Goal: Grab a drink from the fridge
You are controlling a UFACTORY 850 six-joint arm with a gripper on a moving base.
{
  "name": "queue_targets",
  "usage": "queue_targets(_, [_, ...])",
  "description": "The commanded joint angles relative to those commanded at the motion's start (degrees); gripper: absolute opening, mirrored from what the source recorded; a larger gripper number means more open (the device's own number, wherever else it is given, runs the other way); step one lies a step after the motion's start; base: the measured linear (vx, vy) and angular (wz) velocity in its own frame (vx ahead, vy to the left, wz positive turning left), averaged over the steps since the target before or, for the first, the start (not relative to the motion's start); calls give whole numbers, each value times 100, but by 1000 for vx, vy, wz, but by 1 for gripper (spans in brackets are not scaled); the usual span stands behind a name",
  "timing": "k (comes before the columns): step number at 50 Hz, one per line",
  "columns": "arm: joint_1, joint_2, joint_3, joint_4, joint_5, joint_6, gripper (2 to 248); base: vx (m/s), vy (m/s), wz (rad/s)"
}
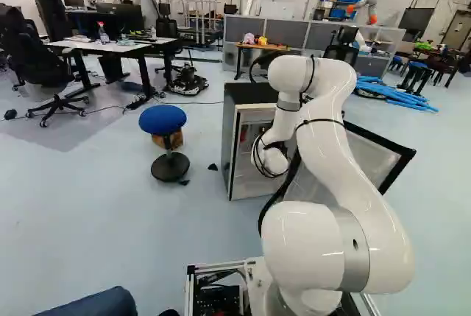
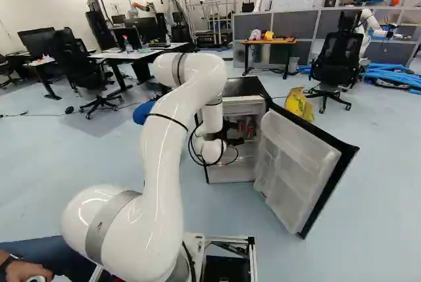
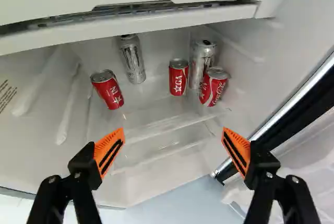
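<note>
five cans (image 3: 178,78) | countable only in wrist view | jaws spread wide apart

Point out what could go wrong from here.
A tall silver can and a red can stand close together nearest the open door; the open end effector might knock one while reaching for the other. Its finger on that side could scrape the fridge wall during the approach.

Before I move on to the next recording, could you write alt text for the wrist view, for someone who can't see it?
Open black gripper with orange pads, holding nothing, ahead of three short red cans and two taller silver cans on a clear shelf inside an open, white-lined fridge.
</note>
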Motion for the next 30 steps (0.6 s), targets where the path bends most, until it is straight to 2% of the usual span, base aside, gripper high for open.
queue_targets(30, [-93, -640, -546, 362, 715, 0, 247, 0, 0, 0])
